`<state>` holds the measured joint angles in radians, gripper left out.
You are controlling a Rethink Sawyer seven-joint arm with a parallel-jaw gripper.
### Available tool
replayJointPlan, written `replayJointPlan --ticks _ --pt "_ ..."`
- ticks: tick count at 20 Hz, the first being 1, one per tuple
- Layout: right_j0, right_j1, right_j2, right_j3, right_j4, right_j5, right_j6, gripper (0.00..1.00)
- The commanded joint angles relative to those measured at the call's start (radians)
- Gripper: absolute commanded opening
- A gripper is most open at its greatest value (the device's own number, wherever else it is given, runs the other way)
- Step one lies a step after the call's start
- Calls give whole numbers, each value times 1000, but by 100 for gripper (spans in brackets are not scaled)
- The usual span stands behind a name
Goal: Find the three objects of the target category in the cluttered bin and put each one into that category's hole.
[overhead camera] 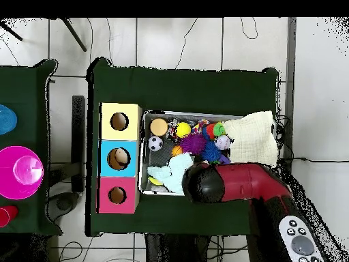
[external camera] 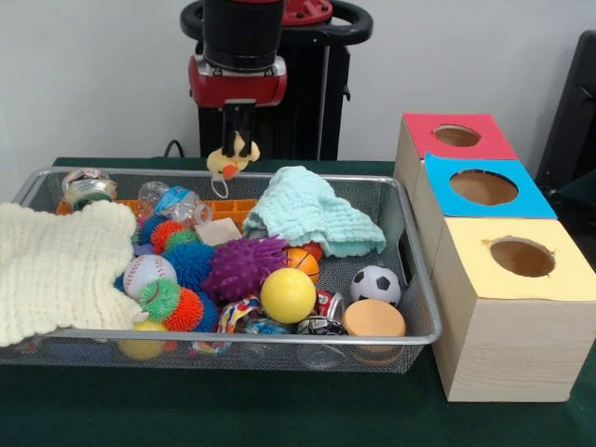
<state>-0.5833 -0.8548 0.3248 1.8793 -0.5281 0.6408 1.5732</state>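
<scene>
Bin (external camera: pixel 410 337), near left, cluttered. Gripper (external camera: pixel 234 149) at far rim, clenched on yellow duck toy (external camera: pixel 230 160), raised. Red-faced hole (external camera: pixel 457 136) far right. Risk: shallow pinch, duck drops in transit.

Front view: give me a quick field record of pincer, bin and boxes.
pincer: shut on a small yellow duck toy, raised above the far rim of the bin
bin: silver wire mesh, on the green table, full of clutter
cloths: cream cloth draped over one end, mint cloth near the other
balls on top: yellow ball, purple spiky ball, soccer ball, baseball
boxes: red hole farthest, blue hole middle, yellow hole nearest
</scene>
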Motion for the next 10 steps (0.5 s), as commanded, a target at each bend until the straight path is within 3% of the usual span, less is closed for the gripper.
replayJointPlan --ticks 1,10 --pt "38 -36 45 42 63 115 13 0" --pt "83 -62 20 70 109 111 51 0"
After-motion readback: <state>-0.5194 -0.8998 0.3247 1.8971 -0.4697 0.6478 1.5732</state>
